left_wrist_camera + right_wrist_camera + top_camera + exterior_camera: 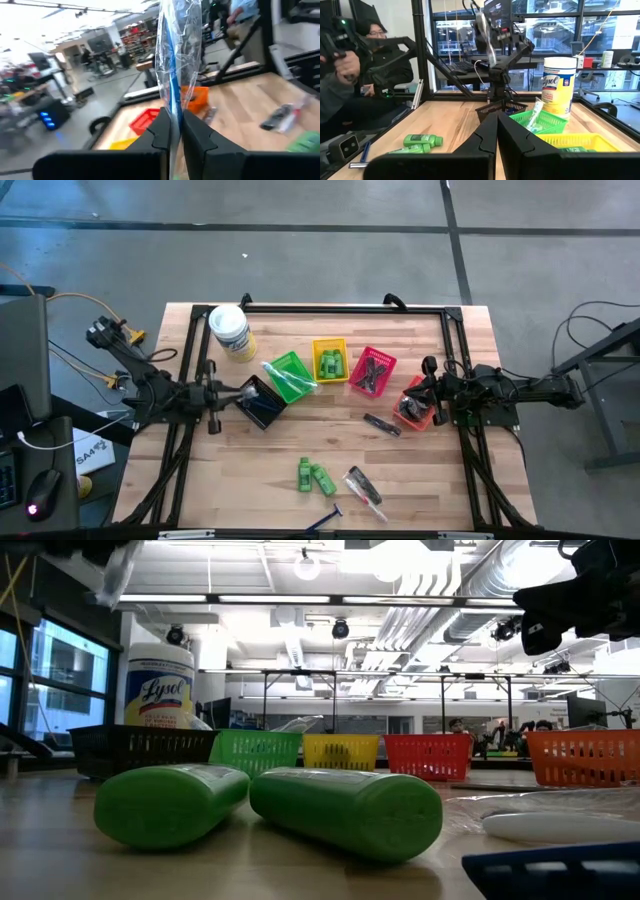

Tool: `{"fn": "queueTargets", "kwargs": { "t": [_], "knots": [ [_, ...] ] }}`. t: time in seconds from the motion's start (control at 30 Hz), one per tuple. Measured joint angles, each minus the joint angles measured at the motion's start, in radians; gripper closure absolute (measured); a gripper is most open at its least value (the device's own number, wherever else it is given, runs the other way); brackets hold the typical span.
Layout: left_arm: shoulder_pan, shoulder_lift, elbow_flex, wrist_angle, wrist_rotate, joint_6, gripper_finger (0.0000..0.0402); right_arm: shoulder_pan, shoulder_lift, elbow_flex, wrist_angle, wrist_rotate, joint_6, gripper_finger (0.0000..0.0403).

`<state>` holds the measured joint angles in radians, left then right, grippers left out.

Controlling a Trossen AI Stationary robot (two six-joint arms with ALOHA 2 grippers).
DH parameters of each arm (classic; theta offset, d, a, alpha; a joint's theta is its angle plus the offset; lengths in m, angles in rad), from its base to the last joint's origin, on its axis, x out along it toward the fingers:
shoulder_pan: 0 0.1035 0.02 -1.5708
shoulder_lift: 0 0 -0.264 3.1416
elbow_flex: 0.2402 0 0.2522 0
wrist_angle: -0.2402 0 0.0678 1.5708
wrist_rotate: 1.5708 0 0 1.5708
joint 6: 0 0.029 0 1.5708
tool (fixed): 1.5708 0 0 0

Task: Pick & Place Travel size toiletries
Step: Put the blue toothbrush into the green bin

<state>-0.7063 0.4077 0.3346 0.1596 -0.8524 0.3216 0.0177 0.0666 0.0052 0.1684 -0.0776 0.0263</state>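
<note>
My left gripper is level over the black basket, shut on a clear-wrapped, blue and white toothbrush; the right wrist view shows it too, the toothbrush well above the table. My right gripper waits shut, with nothing in it, over the orange basket. Loose toiletries lie flat on the wood near the front edge: two green bottles, a clear packet with a dark item, a blue razor and a dark piece. My left gripper pinches the toothbrush's clear wrap at one end between its two fingers, which point level. The rest of the packet stands out past the fingertips. It is lifted clear of the table and the baskets.
Green, yellow and red baskets stand in a row at mid-table, each holding items. A white tub with a yellow label stands at the far left. A black frame rims the table. A person sits beyond the front edge.
</note>
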Motion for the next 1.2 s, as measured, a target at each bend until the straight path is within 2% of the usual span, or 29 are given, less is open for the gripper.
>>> {"fn": "queueTargets", "kwargs": {
  "t": [0.1, 0.23, 0.43, 0.57, 0.73, 0.87, 0.97, 1.2],
  "knots": [
    [0.009, 0.079, 0.107, -0.032, -0.051, 0.035, 0.0385, 0.000, 0.000, 0.000, 0.000, 0.000, 0.002, 0.0398],
    [0.113, 0.198, 0.222, -0.106, -0.021, 0.048, 0.0385, 0.000, 0.000, 0.000, 0.000, 0.000, -0.001, 0.0398],
    [0.408, 0.371, 0.302, -0.144, 0.164, -0.077, 0.0385, 0.000, 0.000, 0.000, -0.001, -0.011, 0.003, 0.0398],
    [0.603, 0.487, 0.303, -0.143, 0.386, -0.090, 0.0385, 0.000, 0.000, 0.000, -0.003, -0.018, 0.003, 0.0398],
    [0.781, 0.615, 0.303, 0.053, 0.613, -0.267, 0.0385, 0.000, 0.000, 0.000, -0.008, -0.018, 0.003, 0.0398],
    [0.826, 0.696, 0.303, 0.144, 0.738, -0.326, 0.0385, 0.000, 0.000, 0.000, -0.010, -0.018, 0.003, 0.0398],
    [0.826, 0.739, 0.291, 0.202, 0.740, -0.319, 0.0385, 0.000, 0.000, 0.000, -0.013, -0.024, 0.003, 0.0398],
    [0.831, 0.768, 0.139, 0.551, 0.725, -0.327, 0.0385, 0.000, 0.000, 0.000, -0.035, -0.029, 0.004, 0.0398]
  ]
}}
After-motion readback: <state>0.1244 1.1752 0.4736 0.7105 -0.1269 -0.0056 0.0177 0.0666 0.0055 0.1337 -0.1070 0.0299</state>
